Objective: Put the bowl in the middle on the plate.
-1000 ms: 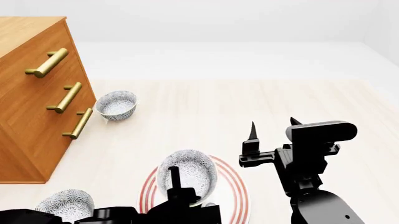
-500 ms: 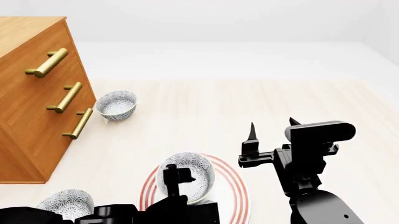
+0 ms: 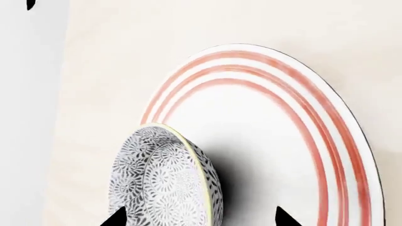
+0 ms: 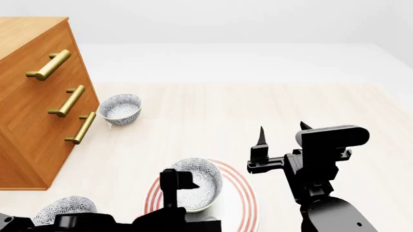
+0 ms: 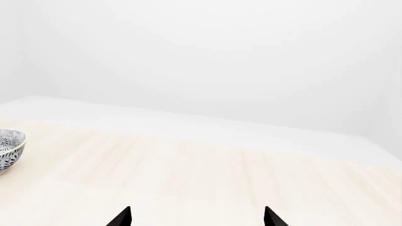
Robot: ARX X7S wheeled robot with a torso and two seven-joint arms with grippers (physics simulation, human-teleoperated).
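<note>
The patterned bowl (image 4: 201,186) rests on the left part of the red-ringed plate (image 4: 242,193) at the near edge of the table. My left gripper (image 4: 177,186) is open around the bowl (image 3: 163,183). One fingertip (image 3: 119,217) is at the bowl's outer wall. The other fingertip (image 3: 283,219) stands clear of the bowl, over the bare plate (image 3: 283,117). My right gripper (image 4: 282,129) hovers to the right of the plate, open and empty. It (image 5: 196,217) faces out over the bare tabletop.
A wooden drawer cabinet (image 4: 32,96) with brass handles fills the left side. A second patterned bowl (image 4: 121,108) stands beside its lower drawers and also shows in the right wrist view (image 5: 9,147). A third bowl (image 4: 67,209) sits at the near left corner.
The bowl has come down a little onto the plate. My left gripper has shifted left and back toward me. The right arm has stayed still.
</note>
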